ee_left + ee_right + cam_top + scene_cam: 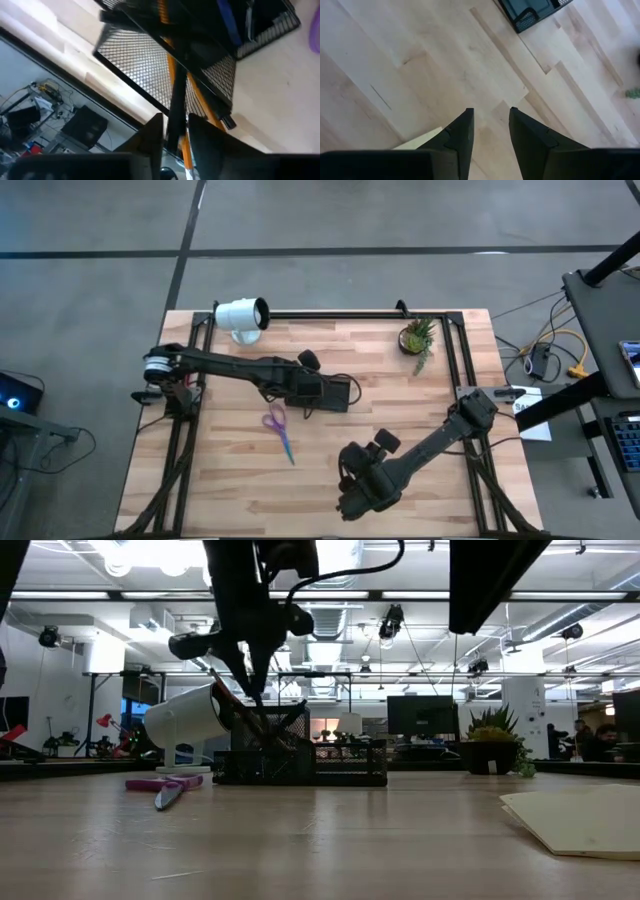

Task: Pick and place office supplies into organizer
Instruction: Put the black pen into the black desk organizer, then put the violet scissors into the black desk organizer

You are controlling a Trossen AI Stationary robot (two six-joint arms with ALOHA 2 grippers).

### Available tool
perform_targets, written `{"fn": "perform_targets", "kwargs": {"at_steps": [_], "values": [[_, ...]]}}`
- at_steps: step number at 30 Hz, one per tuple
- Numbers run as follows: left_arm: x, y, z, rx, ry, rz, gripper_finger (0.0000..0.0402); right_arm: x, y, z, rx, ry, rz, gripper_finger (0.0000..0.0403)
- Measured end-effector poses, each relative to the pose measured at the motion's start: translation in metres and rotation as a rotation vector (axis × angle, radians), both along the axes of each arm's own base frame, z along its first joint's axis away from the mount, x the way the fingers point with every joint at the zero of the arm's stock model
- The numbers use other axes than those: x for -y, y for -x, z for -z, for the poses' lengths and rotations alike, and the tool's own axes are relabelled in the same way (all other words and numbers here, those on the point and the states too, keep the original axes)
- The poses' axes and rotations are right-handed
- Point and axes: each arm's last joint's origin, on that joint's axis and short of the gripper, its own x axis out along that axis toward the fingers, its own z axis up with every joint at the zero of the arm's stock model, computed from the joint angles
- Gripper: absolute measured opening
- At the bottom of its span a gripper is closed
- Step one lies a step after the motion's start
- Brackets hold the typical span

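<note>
The black mesh organizer (pixel 342 393) (pixel 300 760) stands mid-table. My left gripper (pixel 303 385) (pixel 175 122) hangs over its left end, shut on two pens. A blue pen (pixel 227 22) lies in the organizer. The purple-handled scissors (pixel 276 421) (pixel 162 783) lie flat on the table near the organizer. My right gripper (pixel 352 483) (pixel 490 112) is open above the near part of the table, beside a corner of the yellow pad (pixel 420 141) (pixel 585 818), and touches nothing. My left gripper pinches an orange pen (pixel 171 67) and a dark pen (pixel 176 102) together between its two fingers (pixel 150 137). It comes from above, pointing down. The pens slant down into the organizer's compartment (pixel 265 730); their lower ends are hidden behind the mesh.
A white cylindrical lamp (pixel 242 315) (pixel 185 718) lies at the far left edge. A small potted plant (pixel 418 337) (pixel 492 748) stands at the far right. A black frame rail (pixel 330 313) runs along the far edge. Bare wood lies between the organizer and the right gripper.
</note>
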Motion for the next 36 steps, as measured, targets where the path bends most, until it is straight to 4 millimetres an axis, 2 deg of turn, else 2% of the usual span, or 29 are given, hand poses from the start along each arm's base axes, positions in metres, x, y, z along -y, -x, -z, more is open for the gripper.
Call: {"fn": "perform_targets", "kwargs": {"at_steps": [6,13,15,20,22,24,29,32,36], "values": [[0.0,-0.001,-0.005,0.06,-0.016,-0.03,0.0125,0.0,0.0,0.002,-0.006,0.004,-0.002,0.011],[0.003,0.017,-0.045,0.291,0.015,-0.174,0.0155,0.002,0.001,0.007,-0.039,0.023,-0.038,0.0109],[0.007,0.028,-0.056,0.355,0.108,-0.242,0.0156,0.005,-0.001,0.008,-0.046,0.024,-0.045,0.0109],[0.024,0.058,-0.07,0.382,0.559,-0.383,0.0157,0.015,-0.012,0.013,-0.036,0.009,-0.07,0.0109],[0.033,0.069,-0.066,0.338,0.624,-0.335,0.0156,0.019,-0.019,0.017,-0.021,-0.005,-0.091,0.0109],[0.042,0.081,-0.056,0.271,0.608,-0.241,0.015,0.024,-0.026,0.021,-0.012,-0.026,-0.122,0.0109],[0.057,0.103,-0.01,0.096,0.567,-0.115,0.0125,0.033,-0.04,0.028,-0.005,-0.089,-0.208,0.0109],[0.062,0.109,0.016,0.06,0.555,-0.073,0.0117,0.036,-0.043,0.028,-0.006,-0.091,-0.231,0.0109],[0.064,0.1,0.032,0.19,0.576,-0.031,0.0116,0.036,-0.045,0.026,-0.002,-0.092,-0.244,0.0109]]}}
